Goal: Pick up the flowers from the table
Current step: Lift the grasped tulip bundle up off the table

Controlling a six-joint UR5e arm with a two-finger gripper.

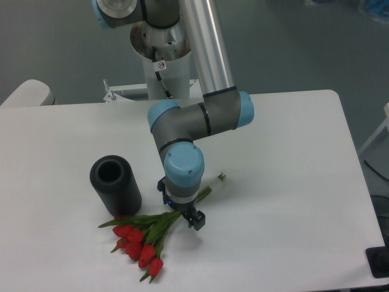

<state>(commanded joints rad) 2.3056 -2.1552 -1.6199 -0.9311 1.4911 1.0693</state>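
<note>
1 bunch of flowers (149, 234) is lying flat on the table (292, 182), near its front edge, with the red heads just beside the foot of the black ribbed vase (115, 184). Long axis is running diagonally: blooms pointing toward the front-left, pale stem ends pointing back-right and poking out past the arm's wrist. Gripper (190, 217) is hanging directly over the stems around the tied section, fingers pointing down; from this angle I cannot tell how far the fingers are parted, nor whether they are touching the stems, since the wrist is blocking most of the view. Nothing appears lifted yet. Risks, as judgement: stems are thin and bundled loosely, so a closure off the midline may be catching only a few and letting the rest slide out; gripping far from the heavy heads could be leaving the bunch drooping or swinging on the lift; pressing down too far may be crushing stems against the tabletop; a swing leftward could be knocking the vase.
</note>
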